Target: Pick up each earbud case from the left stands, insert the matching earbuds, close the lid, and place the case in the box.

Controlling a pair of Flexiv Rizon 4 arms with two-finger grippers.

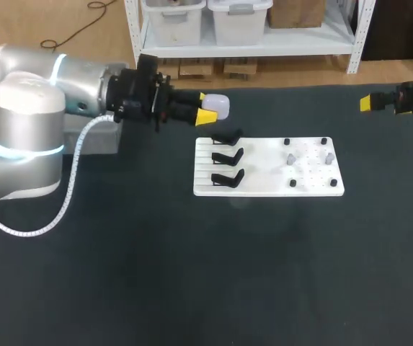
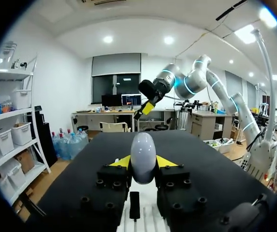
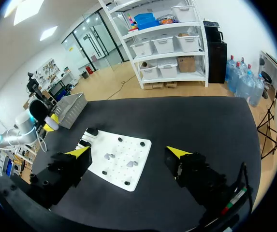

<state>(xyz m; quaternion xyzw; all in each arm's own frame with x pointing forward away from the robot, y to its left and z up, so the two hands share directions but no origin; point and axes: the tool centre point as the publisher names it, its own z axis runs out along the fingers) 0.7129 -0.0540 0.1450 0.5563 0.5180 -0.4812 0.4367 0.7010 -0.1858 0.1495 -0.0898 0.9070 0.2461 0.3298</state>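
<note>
Case (image 1: 219, 107), one, clamped in left gripper (image 1: 205, 107) near the dark table's (image 1: 192, 274) far edge. Three stands (image 1: 227, 156) line the white board's (image 1: 264, 186) left edge; seemingly two earbuds (image 1: 291, 157) sit toward its right. Right gripper (image 3: 128, 153) gapes wide.

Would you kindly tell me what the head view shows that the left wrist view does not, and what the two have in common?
Only the head view shows the white board whole, with all three black stands. Only the left wrist view shows the right arm along its length. Both show the earbud case clamped in the left pincer and the right pincer.
</note>
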